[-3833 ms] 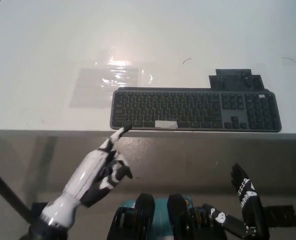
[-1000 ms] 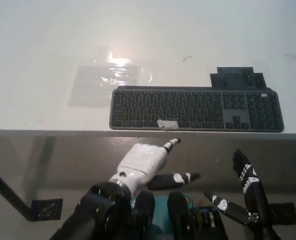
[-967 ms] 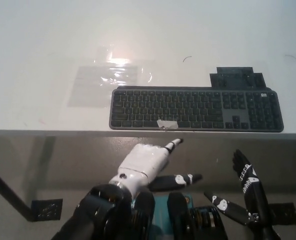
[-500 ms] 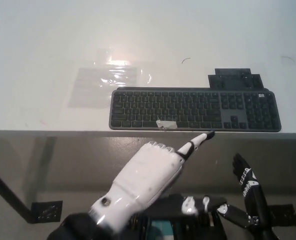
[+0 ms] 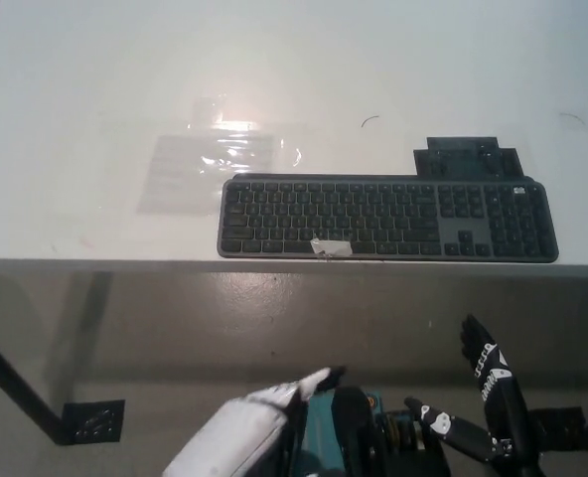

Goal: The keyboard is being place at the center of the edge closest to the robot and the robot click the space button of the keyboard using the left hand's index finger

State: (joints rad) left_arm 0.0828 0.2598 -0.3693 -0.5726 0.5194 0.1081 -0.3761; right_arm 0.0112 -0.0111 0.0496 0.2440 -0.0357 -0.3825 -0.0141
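A dark grey keyboard [image 5: 388, 218] lies along the near edge of the white table [image 5: 95, 89], right of centre. Its space bar [image 5: 331, 247] carries a strip of pale tape. My white left hand [image 5: 249, 427] is low at the picture's bottom, well below the table edge and away from the keyboard, with one finger pointing out to the right and the rest curled. My black right hand [image 5: 493, 397] rests at the bottom right, below the table, fingers spread and holding nothing.
A clear plastic sheet [image 5: 210, 164] lies flat on the table left of the keyboard. A dark flat block [image 5: 466, 157] sits just behind the keyboard's right part. A black table leg [image 5: 21, 393] runs down at the lower left.
My left hand has dropped down and back from just under the table edge near the space bar to the picture's bottom. The keyboard and right hand stay put.
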